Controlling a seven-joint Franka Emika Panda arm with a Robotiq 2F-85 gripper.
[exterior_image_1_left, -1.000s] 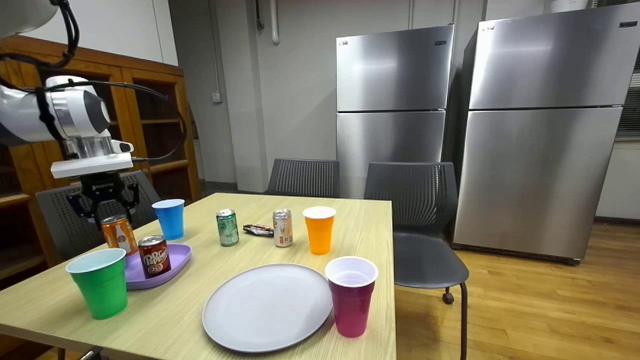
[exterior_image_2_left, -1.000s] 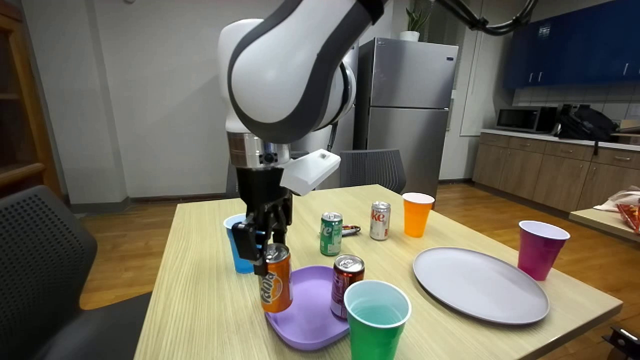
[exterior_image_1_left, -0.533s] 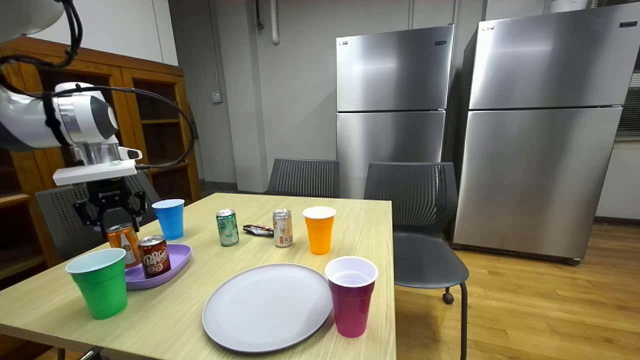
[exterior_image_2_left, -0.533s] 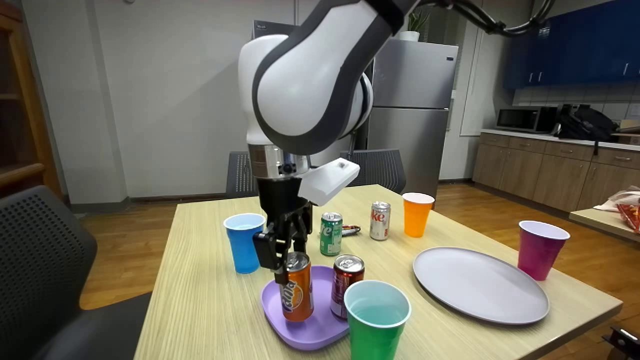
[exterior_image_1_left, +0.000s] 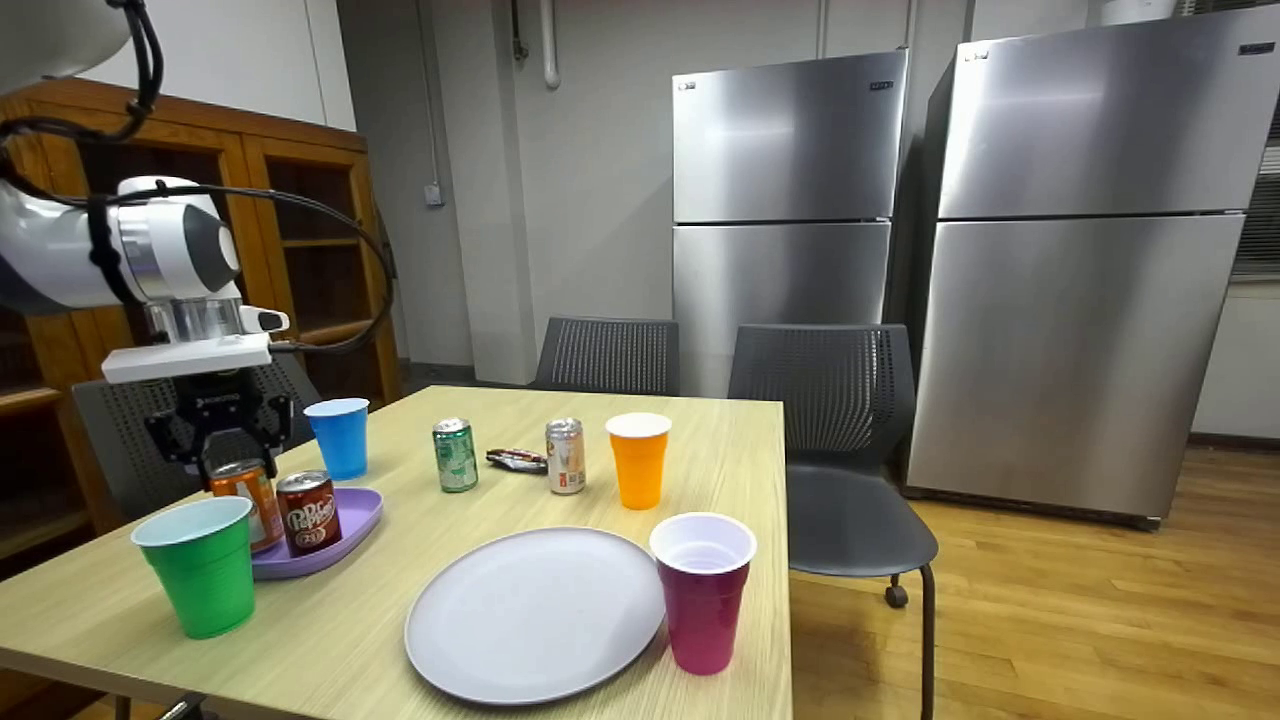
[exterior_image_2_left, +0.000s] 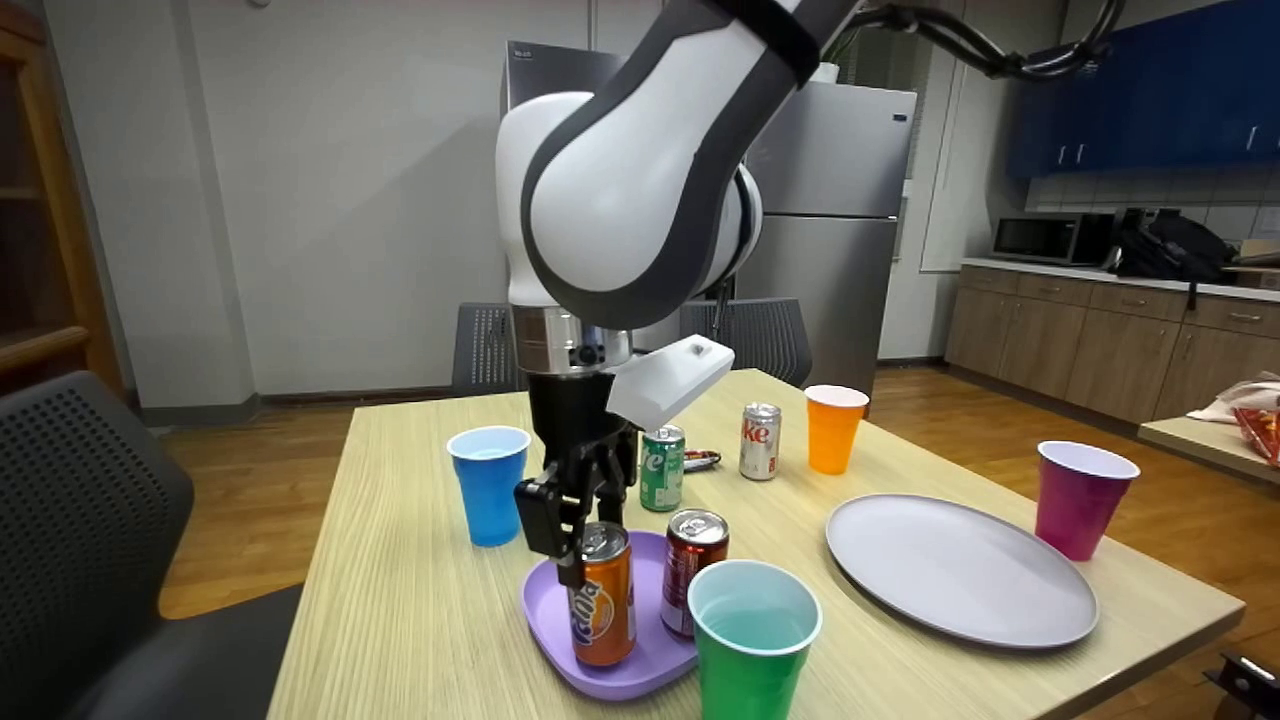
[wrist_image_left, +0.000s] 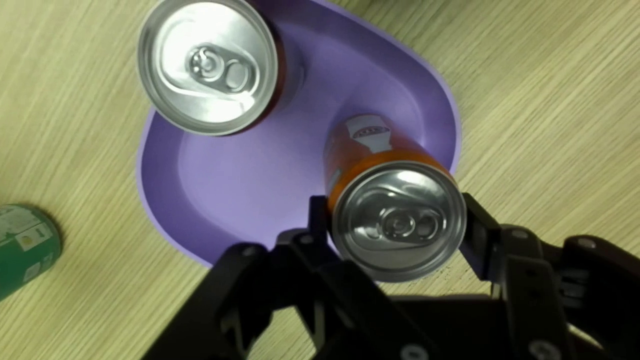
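My gripper (wrist_image_left: 395, 225) is shut on an orange Fanta can (wrist_image_left: 400, 220), one finger on each side just under its silver rim. The can leans slightly in an exterior view (exterior_image_2_left: 603, 620) and stands over the purple plate (exterior_image_2_left: 552, 600). Whether its base touches the plate I cannot tell. On the same plate, apart from the Fanta, stands a dark red Dr Pepper can (wrist_image_left: 207, 65), seen also in both exterior views. A green cup (exterior_image_1_left: 200, 570) is beside the plate and hides part of it in both exterior views.
A blue cup (exterior_image_2_left: 488, 490) stands close behind the gripper. A green Sprite can (exterior_image_1_left: 455, 455), a dark wrapper (exterior_image_1_left: 517, 460), a silver Coke can (exterior_image_1_left: 566, 455) and an orange cup (exterior_image_1_left: 640, 465) are farther along. A grey plate (exterior_image_1_left: 535, 610) and maroon cup (exterior_image_1_left: 703, 600) lie beyond.
The Fanta can, held throughout, has come inward from the purple plate's edge and lower, with the gripper around it. In the last half second the motion was mostly downward. Other objects stayed put.
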